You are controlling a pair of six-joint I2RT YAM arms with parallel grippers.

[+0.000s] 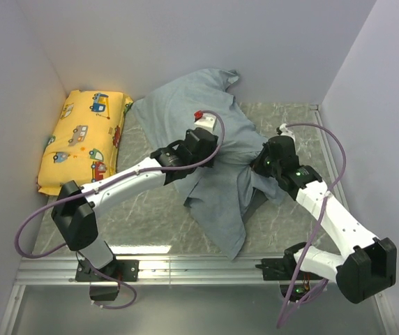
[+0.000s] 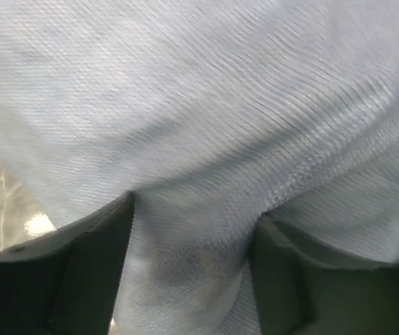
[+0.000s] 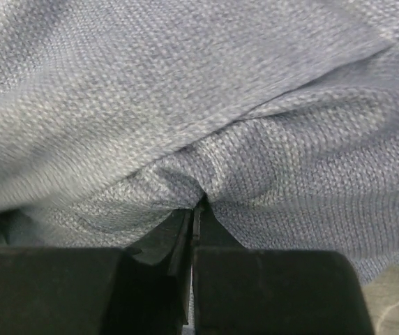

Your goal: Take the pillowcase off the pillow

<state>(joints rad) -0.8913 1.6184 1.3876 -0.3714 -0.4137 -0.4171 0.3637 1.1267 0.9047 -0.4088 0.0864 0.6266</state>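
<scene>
The pillowcase (image 1: pixel 213 174) lies crumpled in the middle of the table, its lighter blue-grey inside showing. It fills the left wrist view (image 2: pixel 199 105) and the right wrist view (image 3: pixel 185 91). The white pillow is hidden; I cannot tell whether it lies under the fabric. My left gripper (image 1: pixel 210 136) is held up over the fabric. Its jaws (image 2: pixel 192 230) stand wide apart with a bulge of cloth between them. My right gripper (image 1: pixel 259 164) is at the cloth's right side, and its jaws (image 3: pixel 198 206) are shut on a pinched fold.
A yellow pillow with cartoon vehicles (image 1: pixel 84 139) lies at the back left against the wall. Pale walls enclose the marble-patterned table (image 1: pixel 151 209) on the left, back and right. A metal rail (image 1: pixel 185 269) runs along the near edge.
</scene>
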